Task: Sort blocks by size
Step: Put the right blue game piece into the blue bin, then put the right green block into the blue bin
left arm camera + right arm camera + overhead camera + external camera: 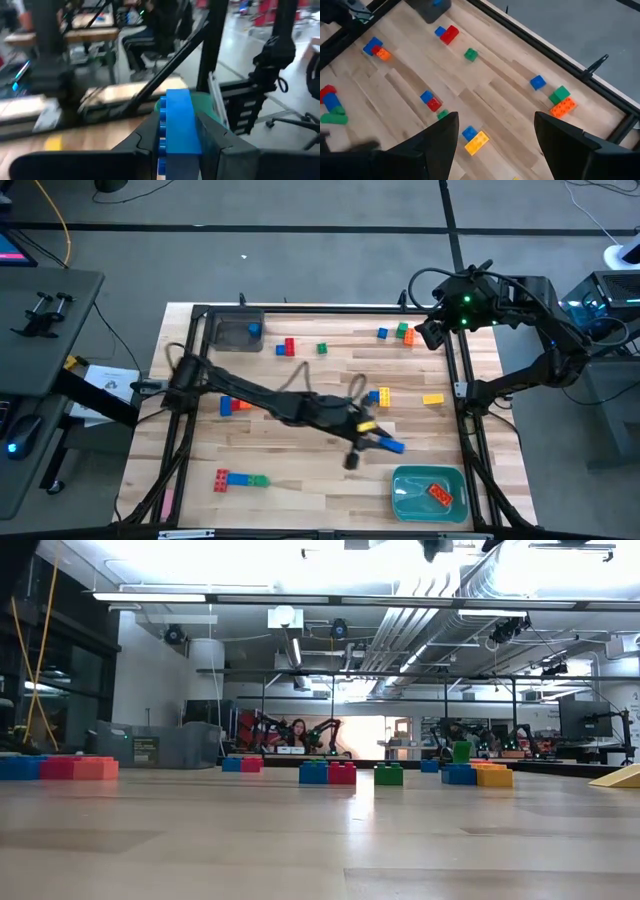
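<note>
left gripper: the left gripper [385, 443] is stretched out over the middle of the table [300, 470], pinching a long blue brick [177, 125]. In its wrist view the brick stands on edge, pressed between both fingers [220, 140]. Looks like a carry pose to me, lifted clear of the wood.

where it's headed: my guess is the teal bin [405, 498] just beside it, since that one already holds a long red brick [440, 495]. The grey bin [225, 332] at the far corner has a small blue block [254, 330], so long ones probably go in the teal.

right gripper: parked high over the far right corner, the right gripper [495, 135] has its jaws spread with nothing between them. Just waiting, I'd say.

rest of the blocks: still scattered, e.g. a yellow brick [433, 398] and a red-blue-green row [238, 479] near the front edge.

hard to see: the left arm is smeared in the high view, so the grip itself doesn't read there. The low view shows neither gripper. Can't tell how high the brick sits above the table.
</note>
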Controlling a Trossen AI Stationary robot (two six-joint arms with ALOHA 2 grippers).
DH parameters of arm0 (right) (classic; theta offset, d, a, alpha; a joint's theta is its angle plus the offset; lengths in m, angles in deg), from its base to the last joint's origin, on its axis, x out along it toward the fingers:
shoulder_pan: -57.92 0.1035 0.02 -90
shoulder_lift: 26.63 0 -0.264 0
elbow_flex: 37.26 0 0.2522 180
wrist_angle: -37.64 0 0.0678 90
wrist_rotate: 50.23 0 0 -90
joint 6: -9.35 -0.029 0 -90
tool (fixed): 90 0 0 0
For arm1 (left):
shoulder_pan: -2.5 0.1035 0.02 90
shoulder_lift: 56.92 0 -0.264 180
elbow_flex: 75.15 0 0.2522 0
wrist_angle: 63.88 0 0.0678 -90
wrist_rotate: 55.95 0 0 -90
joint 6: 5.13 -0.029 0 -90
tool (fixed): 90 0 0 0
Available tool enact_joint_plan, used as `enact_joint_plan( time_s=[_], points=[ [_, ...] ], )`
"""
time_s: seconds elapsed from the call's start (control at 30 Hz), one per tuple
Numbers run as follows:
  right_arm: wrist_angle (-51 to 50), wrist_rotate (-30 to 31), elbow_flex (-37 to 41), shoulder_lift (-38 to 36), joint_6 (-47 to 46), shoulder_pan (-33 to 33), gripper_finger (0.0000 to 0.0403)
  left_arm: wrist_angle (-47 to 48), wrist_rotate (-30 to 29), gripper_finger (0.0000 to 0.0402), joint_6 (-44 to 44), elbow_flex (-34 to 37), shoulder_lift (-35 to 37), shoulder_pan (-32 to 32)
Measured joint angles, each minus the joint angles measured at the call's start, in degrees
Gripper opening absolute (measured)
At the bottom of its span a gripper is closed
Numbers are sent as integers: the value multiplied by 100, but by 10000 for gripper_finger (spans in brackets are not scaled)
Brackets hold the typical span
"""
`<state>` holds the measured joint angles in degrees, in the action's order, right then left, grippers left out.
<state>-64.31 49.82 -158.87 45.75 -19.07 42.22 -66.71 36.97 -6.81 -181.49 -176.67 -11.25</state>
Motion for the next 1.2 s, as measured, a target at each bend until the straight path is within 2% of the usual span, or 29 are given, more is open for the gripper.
enact_joint_plan(
  time_s=[0.13,0.3,0.43,0.6,0.83,0.93,1.07,1.13,1.2],
  points=[
    [-2,-67,0,-2,-93,0,256,12,151,69,-192,-1084,-829,-148],
    [11,-60,0,-2,-547,0,256,34,146,69,22,-2000,-1744,-328],
    [15,66,0,-2,-937,0,256,7,110,80,275,-2451,-2265,-476],
    [147,192,0,-2,-1182,0,256,344,107,126,481,-2568,-2429,-567],
    [361,193,0,-2,-881,0,256,1006,61,206,430,-2587,-1954,-452],
    [358,121,0,-2,-489,0,256,2570,-43,223,63,-2585,-1390,-305],
    [356,40,0,-2,207,0,256,4736,-699,224,-48,-2474,-427,123],
    [356,35,0,-2,526,-1,256,5291,-786,219,87,-2116,40,384],
    [356,-24,0,-2,763,-2,256,5355,-791,213,520,-1410,579,567]
  ],
)
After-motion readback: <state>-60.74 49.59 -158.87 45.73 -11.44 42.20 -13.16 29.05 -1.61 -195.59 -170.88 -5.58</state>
